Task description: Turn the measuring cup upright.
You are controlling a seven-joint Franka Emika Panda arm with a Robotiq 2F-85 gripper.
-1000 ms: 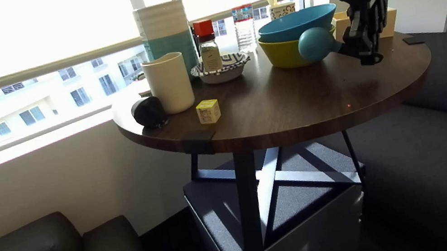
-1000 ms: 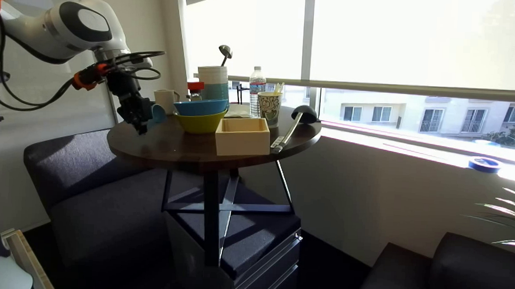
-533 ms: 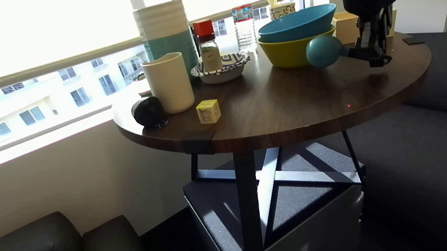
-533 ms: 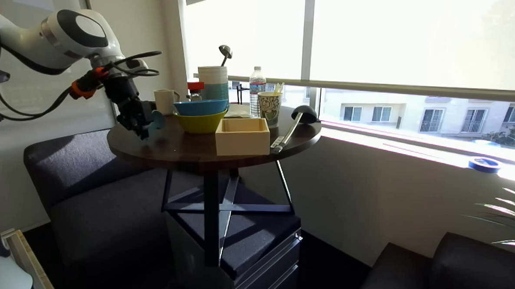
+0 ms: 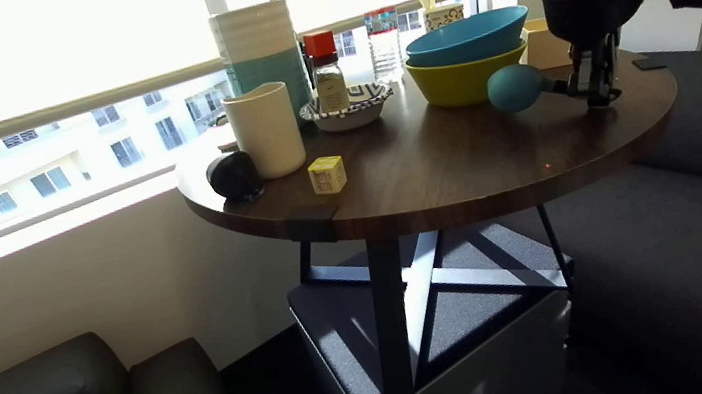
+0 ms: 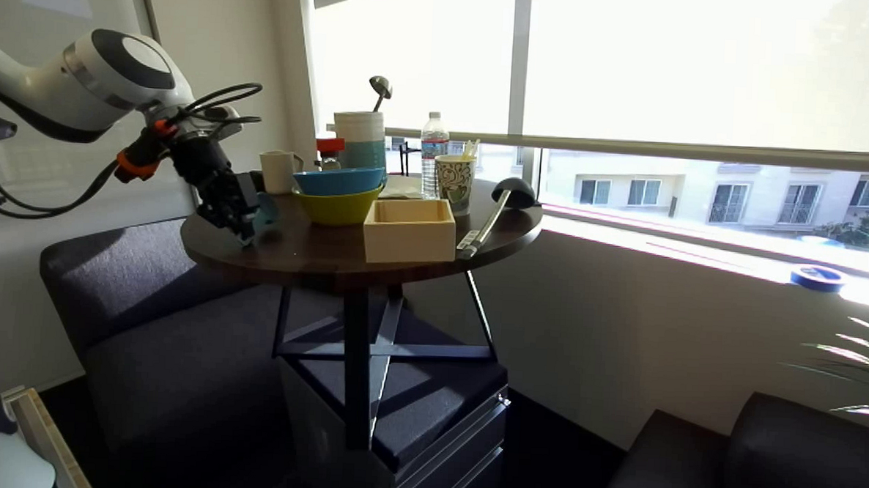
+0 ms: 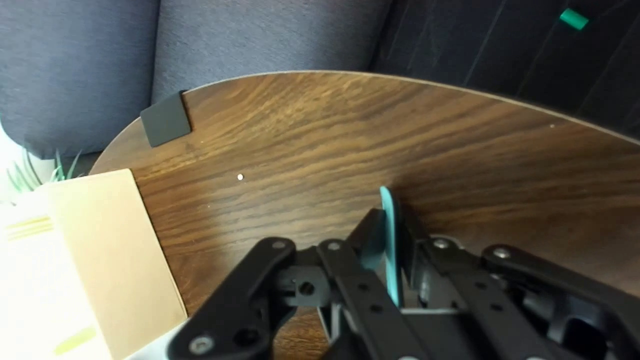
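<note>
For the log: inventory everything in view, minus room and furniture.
measuring cup: 1, teal, handle in gripper
blue bowl: 1, blue, in yellow bowl
yellow bowl: 1, yellow, table
box: 1, tan, table
paper cup: 1, beige, table
water bottle: 1, clear, table
crock: 1, white-teal, table
ladles: 2, dark, crock and table
mug: 1, white, table
rounded item: 1, black, beside mug
cube: 1, yellow-beige, table
jar: 1, red-capped, in patterned bowl
patterned bowl: 1, white, table
tape: 1, blue, windowsill
plant: 1, green, near windowsill
green piece: 1, green, beyond table
robot arm: 1, white, over table
gripper: 1, black, over table
</note>
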